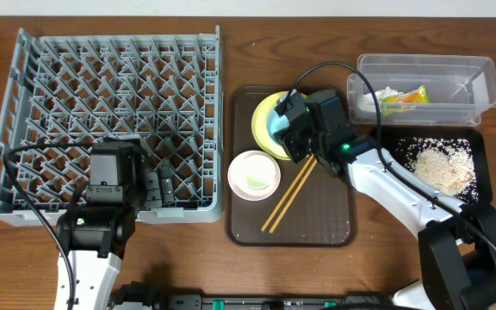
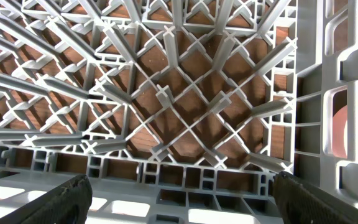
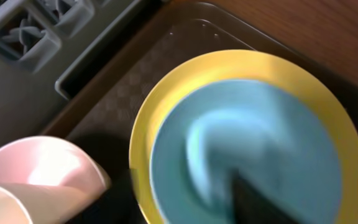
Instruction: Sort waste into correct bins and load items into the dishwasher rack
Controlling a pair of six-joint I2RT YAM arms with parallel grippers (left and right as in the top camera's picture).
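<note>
Brown wood-grain bench [image 1: 192, 258], with a pale strip [image 1: 317, 4] beyond its far edge.
I note the left claw [image 2: 182, 202] spread wide over the near right corner of the grey rack [image 1: 114, 95]. The right claw [image 1: 289, 116] hangs above the light blue bowl [image 3: 247, 143], which sits on the yellow plate [image 1: 263, 120] on the brown tray [image 1: 334, 226]; I cannot tell its grip. Rice scraps [image 1: 442, 164] lie in the black tray [image 1: 482, 194].

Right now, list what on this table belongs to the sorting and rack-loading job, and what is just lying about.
Job: dishwasher rack, yellow plate, light blue bowl, pinkish-white bowl, chopsticks, clear tub holding snack wrapper and crumpled paper, black tray holding food scraps.

Lying about: brown serving tray under the dishes, black cable.
</note>
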